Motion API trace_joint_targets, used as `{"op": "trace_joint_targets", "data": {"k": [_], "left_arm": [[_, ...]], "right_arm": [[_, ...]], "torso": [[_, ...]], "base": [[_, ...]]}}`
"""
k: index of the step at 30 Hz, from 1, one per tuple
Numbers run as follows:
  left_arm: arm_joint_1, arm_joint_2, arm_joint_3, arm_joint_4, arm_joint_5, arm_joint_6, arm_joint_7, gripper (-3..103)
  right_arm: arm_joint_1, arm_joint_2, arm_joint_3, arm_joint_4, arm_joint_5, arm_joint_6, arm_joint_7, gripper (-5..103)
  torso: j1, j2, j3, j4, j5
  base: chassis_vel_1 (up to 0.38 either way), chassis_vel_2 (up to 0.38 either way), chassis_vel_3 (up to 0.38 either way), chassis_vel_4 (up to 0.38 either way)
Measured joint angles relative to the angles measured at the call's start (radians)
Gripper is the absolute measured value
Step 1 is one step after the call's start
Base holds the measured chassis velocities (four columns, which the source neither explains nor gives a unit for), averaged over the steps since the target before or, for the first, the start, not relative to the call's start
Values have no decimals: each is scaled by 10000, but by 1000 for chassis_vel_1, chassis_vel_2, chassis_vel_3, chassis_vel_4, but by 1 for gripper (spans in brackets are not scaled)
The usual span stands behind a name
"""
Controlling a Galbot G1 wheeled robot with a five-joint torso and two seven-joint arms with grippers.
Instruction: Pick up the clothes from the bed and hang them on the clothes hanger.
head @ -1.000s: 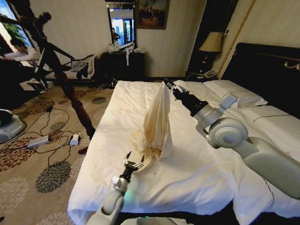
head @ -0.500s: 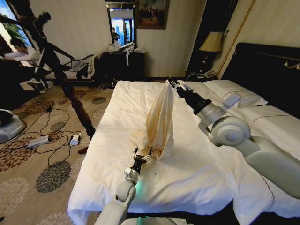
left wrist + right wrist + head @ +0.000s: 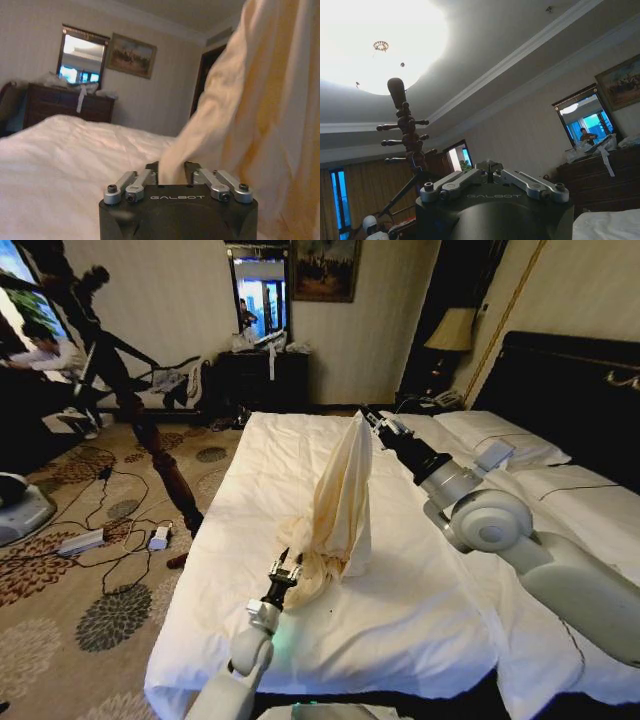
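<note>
Patterned carpet, trailing cables and a dark dresser [image 3: 262,375] under a mirror [image 3: 259,292] frame a hotel room where a wide bed [image 3: 250,490] with white sheets, white pillows [image 3: 500,435] and a tall black headboard [image 3: 570,390] fills the foreground. On the bed, the pale cream-yellow clothes [image 3: 343,495] stand drawn up into a tall, narrow cone: the right gripper [image 3: 367,420], reaching in from the pillow side, pinches the top of the cloth with its fingers closed on it and holds it well above the sheet, while the lower folds pool on the mattress. The left gripper [image 3: 284,571] sits low near the foot-side edge of the bed, at the bunched hem; in the left wrist view a fold of the clothes [image 3: 240,110] runs down between its fingers [image 3: 127,182], which are drawn in narrowly around it. A dark wooden coat stand [image 3: 150,430] leans across the carpet to the left of the bed, and in the right wrist view its knobbed top [image 3: 402,125] rises against a bright ceiling. A lamp [image 3: 452,332] stands beside the headboard
</note>
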Motion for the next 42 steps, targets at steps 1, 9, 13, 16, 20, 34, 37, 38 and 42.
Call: {"op": "trace_joint_targets", "data": {"k": [1,9,13,16,20,34,37,38,42], "left_arm": [[0,0,0,0,0,0,0,30],[37,1475,-1128,-1351,-884,275,-5,3],[136,2421,-2143,-2048,-1845,583,31,0],[637,2586,-2369,-2234,-1977,609,226,0],[1288,2393,-1832,-2184,-1309,327,468,0],[481,695,153,68,918,-78,281,49],[220,467,278,403,956,-68,271,60],[84,346,346,540,956,-57,260,60],[-432,-35,613,998,879,6,241,76]], "right_arm": [[0,0,0,0,0,0,0,0],[85,-62,-2,26,-15,8,1,0],[27,-10,36,25,-130,30,1,0],[10,127,24,-2,-216,40,2,0],[-45,239,-36,-28,-309,90,-23,0],[-292,27,295,289,-72,182,-68,0],[-340,-2,358,376,-12,182,-62,0],[-357,-28,377,408,2,182,-62,0],[-376,-103,421,461,47,182,-62,0]], "torso": [[0,0,0,0,0],[0,0,0,-2,-1],[1,0,-1,-5,2],[1,0,0,-1,3],[-1,0,0,6,-1],[0,0,0,-3,5],[0,0,0,1,5],[0,0,0,0,5],[0,-1,0,-1,4]], "base": [[0,0,0,0],[0,0,0,0],[0,0,0,0],[0,0,0,0],[0,0,0,0],[0,0,0,0],[0,0,0,0],[0,0,0,0],[0,0,0,0]]}}
